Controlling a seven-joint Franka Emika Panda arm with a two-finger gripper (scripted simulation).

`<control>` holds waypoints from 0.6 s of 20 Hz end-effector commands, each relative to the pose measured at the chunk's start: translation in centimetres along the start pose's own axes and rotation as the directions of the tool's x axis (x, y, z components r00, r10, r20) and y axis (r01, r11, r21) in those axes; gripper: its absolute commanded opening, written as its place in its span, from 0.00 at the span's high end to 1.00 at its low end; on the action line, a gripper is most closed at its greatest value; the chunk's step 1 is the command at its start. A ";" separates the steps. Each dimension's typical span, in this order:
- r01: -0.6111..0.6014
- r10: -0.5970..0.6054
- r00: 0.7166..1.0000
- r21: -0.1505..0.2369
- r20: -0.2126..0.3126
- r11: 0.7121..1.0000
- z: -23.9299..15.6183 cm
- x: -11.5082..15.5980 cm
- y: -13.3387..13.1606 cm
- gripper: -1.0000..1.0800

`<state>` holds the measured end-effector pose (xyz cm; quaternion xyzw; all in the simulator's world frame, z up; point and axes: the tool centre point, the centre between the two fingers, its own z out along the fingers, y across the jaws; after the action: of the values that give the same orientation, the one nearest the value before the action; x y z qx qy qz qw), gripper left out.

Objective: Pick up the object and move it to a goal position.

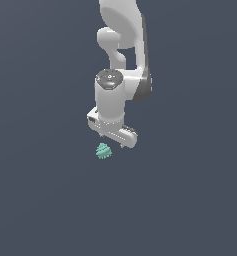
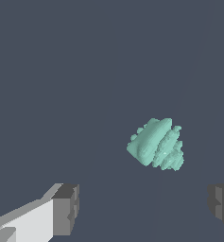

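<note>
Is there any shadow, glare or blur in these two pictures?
Exterior view: flat, even light, no cast shadow under the teal object, only soft shading on the white arm. Wrist view: sharp, no glare; the object shows clear ridges between the open gripper fingertips.

Arm (image 1: 121,60) vertical, fingers (image 2: 66,209) spread wide, empty

One arm (image 1: 121,60), one claw (image 1: 111,136) with two fingers (image 2: 65,208), and one small mint-green lump (image 1: 103,150) just beside the claw. Nothing else to count.
</note>
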<state>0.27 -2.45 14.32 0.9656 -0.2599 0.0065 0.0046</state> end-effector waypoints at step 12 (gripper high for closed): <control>-0.427 0.427 0.904 0.000 0.014 0.904 2.7 0.4 2.3 0.04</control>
<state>-0.41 -4.43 11.93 0.8969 -0.4422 0.0015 -0.0001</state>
